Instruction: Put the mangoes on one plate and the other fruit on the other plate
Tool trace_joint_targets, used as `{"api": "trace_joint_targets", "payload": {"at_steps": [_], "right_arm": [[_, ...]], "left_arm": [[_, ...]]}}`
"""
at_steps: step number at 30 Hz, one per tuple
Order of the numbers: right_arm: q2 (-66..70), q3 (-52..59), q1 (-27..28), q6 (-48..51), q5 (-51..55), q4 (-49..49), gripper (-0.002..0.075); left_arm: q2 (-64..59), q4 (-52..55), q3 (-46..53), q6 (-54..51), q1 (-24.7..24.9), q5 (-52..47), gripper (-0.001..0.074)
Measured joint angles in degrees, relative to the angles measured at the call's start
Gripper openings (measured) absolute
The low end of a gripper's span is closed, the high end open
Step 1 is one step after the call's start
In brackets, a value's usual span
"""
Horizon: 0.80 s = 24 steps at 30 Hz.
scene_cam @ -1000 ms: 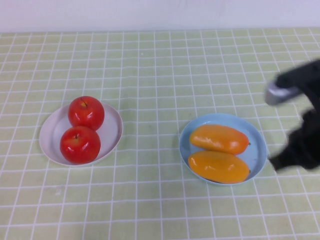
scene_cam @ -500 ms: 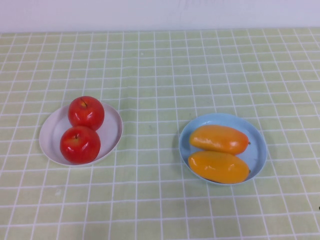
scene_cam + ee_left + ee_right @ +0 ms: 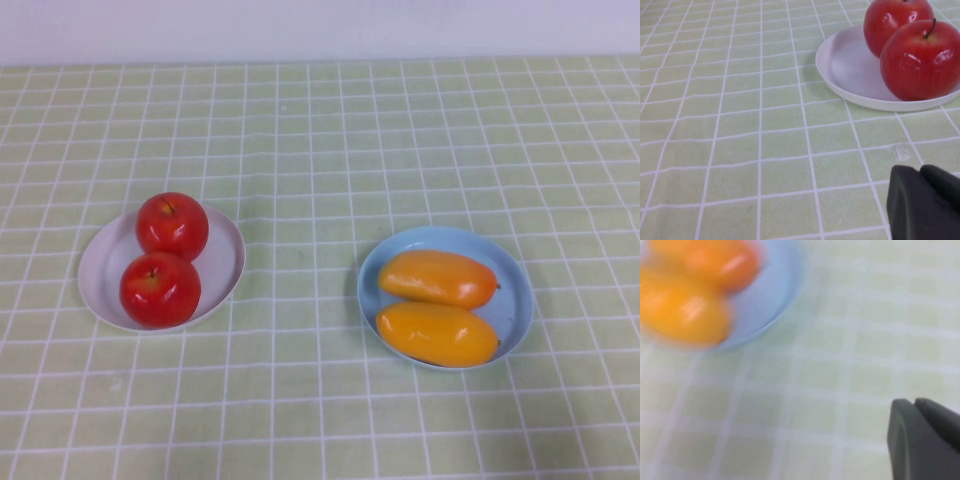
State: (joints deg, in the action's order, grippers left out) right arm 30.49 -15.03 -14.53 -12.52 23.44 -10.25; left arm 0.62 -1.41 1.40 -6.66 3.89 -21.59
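Two orange-yellow mangoes (image 3: pixel 438 277) (image 3: pixel 437 333) lie side by side on the light blue plate (image 3: pixel 515 300) at the right. Two red apples (image 3: pixel 172 225) (image 3: pixel 160 289) sit on the white plate (image 3: pixel 225 260) at the left. Neither arm shows in the high view. In the left wrist view my left gripper (image 3: pixel 920 172) is shut and empty, off the white plate (image 3: pixel 850 70) with its apples (image 3: pixel 920 60). In the right wrist view my right gripper (image 3: pixel 915 405) is shut and empty, well off the blue plate (image 3: pixel 770 295) and mangoes (image 3: pixel 685 310).
A green checked tablecloth (image 3: pixel 320 130) covers the table. A white wall runs along the far edge.
The right arm has pulled back out of the high view to the right. The fruit and plates have not moved.
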Motion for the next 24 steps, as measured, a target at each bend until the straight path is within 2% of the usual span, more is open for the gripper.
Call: {"api": "trace_joint_targets", "payload": {"at_steps": [5, 9, 17, 24], "right_arm": [[-9.86, 8.33, 10.35, -0.22, -9.50, -1.24, -0.0015], [-18.52, 13.05, 14.71, -0.36, -11.65, -1.26, -0.0015], [-30.63, 16.47, 15.83, -0.45, -11.45, -1.25, -0.0015], [-30.93, 16.47, 15.83, -0.58, -10.26, -1.14, -0.0015]], "left_arm": [[0.00, 0.00, 0.00, 0.00, 0.00, 0.00, 0.0004], [0.00, 0.00, 0.00, 0.00, 0.00, 0.00, 0.0004], [0.00, 0.00, 0.00, 0.00, 0.00, 0.00, 0.0004], [0.00, 0.00, 0.00, 0.00, 0.00, 0.00, 0.0004]]}}
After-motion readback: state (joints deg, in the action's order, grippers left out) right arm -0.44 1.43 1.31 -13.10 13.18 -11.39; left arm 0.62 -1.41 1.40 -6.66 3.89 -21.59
